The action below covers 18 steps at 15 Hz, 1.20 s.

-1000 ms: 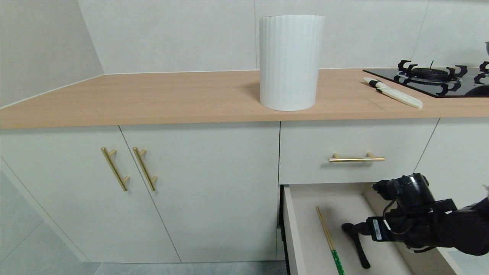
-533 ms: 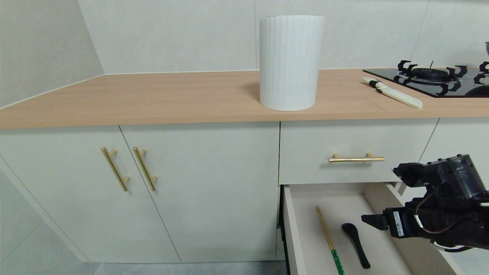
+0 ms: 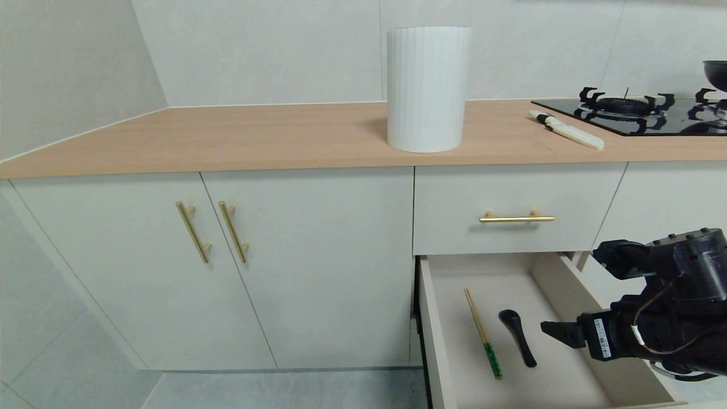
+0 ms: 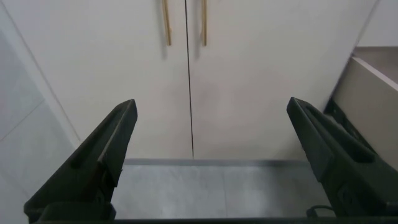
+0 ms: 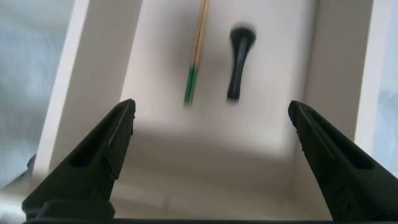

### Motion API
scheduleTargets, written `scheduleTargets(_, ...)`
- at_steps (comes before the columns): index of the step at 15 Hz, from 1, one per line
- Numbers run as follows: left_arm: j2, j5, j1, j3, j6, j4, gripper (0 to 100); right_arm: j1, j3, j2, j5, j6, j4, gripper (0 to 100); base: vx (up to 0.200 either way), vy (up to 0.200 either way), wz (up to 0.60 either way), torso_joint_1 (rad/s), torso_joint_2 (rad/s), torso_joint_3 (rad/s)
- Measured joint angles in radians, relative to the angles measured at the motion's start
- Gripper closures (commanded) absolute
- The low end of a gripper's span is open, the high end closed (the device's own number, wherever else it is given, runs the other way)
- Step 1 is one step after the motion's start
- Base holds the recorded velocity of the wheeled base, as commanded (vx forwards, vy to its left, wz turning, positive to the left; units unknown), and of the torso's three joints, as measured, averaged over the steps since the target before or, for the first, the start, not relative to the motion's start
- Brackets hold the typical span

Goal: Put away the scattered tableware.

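The lower drawer [image 3: 434, 335] stands pulled out. Inside lie a pair of wooden chopsticks [image 3: 483, 341] with green ends and a black spoon [image 3: 515, 336], side by side. My right gripper [image 3: 571, 289] hangs open over the drawer's right side, above and to the right of the spoon, holding nothing. Its wrist view looks down on the chopsticks [image 5: 196, 56] and the spoon [image 5: 238, 59] between the spread fingers [image 5: 112, 143]. A cream-handled knife [image 3: 565, 129] lies on the wooden counter. My left gripper [image 4: 210, 107] is open and empty, facing the cabinet doors low down.
A tall white ribbed container [image 3: 427, 88] stands on the counter [image 3: 255, 136] above the drawers. A black gas hob [image 3: 636, 108] sits at the far right. The shut upper drawer has a gold handle [image 3: 515, 217]. Two cabinet doors with gold handles [image 3: 193, 232] are on the left.
My right gripper has lifted away from the black spoon and drawn back to the right, leaving the spoon in the drawer. The head camera has shifted, so the whole picture moved.
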Motion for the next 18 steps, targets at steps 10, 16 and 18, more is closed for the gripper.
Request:
scheduleTargets(10,0.0,0.0,0.0,0.0,0.0,0.0,0,0.063,0.021,-0.023,0.004,-0.125,0.183,0,-0.02,0.0,0.0,0.0,0.0,0.0)
scheduleTargets(16,0.0,0.0,0.0,0.0,0.0,0.0,0,0.19,0.067,-0.047,0.0,-0.155,0.257,0,0.0,0.0,0.0,0.0,0.0,0.0)
scheduleTargets(18,0.0,0.0,0.0,0.0,0.0,0.0,0,0.224,0.088,-0.045,0.001,-0.191,0.273,0,0.0,0.0,0.0,0.0,0.0,0.0)
